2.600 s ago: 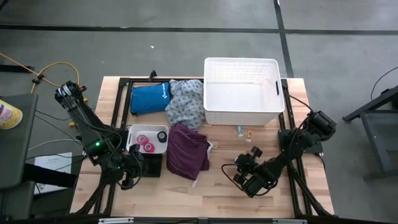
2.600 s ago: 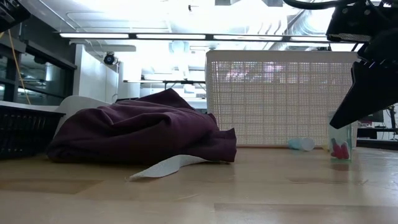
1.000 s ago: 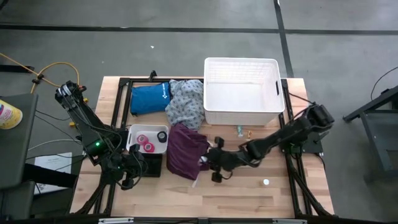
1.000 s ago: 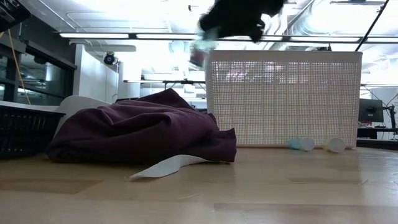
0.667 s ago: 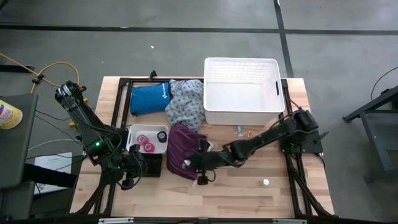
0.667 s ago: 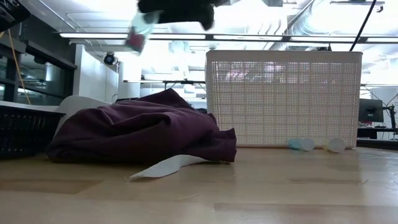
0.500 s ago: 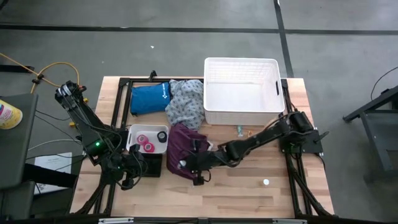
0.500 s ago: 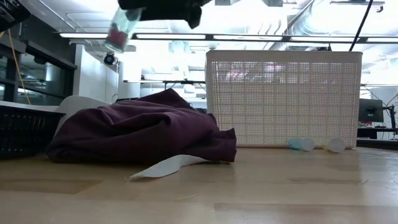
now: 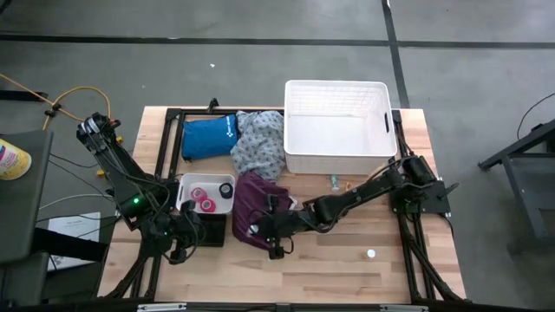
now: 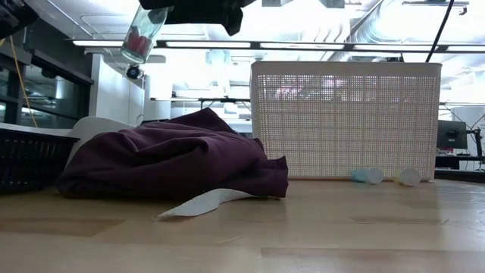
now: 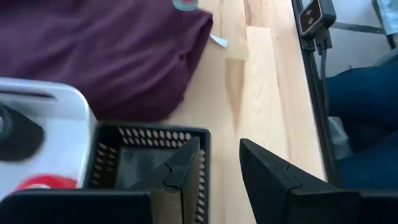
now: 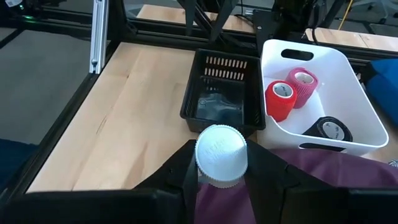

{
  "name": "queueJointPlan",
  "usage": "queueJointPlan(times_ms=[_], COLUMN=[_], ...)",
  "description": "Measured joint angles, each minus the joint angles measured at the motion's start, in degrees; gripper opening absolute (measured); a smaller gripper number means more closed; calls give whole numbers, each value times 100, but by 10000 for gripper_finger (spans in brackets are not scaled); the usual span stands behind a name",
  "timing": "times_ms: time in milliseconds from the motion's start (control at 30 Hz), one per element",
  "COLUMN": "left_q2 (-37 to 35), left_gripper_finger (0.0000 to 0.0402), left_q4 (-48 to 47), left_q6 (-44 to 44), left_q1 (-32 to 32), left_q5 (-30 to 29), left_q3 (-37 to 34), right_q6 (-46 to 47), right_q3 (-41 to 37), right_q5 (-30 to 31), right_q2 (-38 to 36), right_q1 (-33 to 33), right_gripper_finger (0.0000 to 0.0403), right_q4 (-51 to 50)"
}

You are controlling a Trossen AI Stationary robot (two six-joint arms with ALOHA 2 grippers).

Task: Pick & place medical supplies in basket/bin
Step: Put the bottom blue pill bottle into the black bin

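**Right claw holds a vial over the maroon cloth**

The right claw (image 9: 257, 229) grips a clear vial (image 10: 141, 34) with a white cap (image 12: 221, 154) and red contents, tilted, above the maroon cloth (image 9: 260, 208). The cloth lies on the worktop (image 9: 347, 269) just beside the white tray (image 9: 186, 184), which holds pink rolls (image 9: 202, 198) and a black roll (image 12: 329, 130). The black crate (image 12: 221, 93) touches the tray. The left claw (image 11: 214, 165) is open, one finger over the crate's rim. The basket (image 9: 339, 128) stands close to the cloth; two small vials (image 9: 338, 183) lie just beside its wall.
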Motion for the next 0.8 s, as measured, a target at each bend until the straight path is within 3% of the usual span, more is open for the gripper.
queueJointPlan(times_ms=[133,333,667,800], left_q2=[0,2,2,2], left_gripper_finger=[108,108,108,108], left_q4=[45,123,665,756], left_q6=[482,517,531,530], left_q1=[62,77,453,748], left_q5=[-121,-151,-1138,-1170], left_q3=[-1,-2,0,0], right_q6=[-2,0,1,1], right_q3=[0,-2,-2,-2], right_q5=[0,0,0,2], right_q2=[0,0,0,0], right_q1=[0,0,0,0], right_gripper_finger=[98,98,99,99], right_q4=[35,204,534,692])
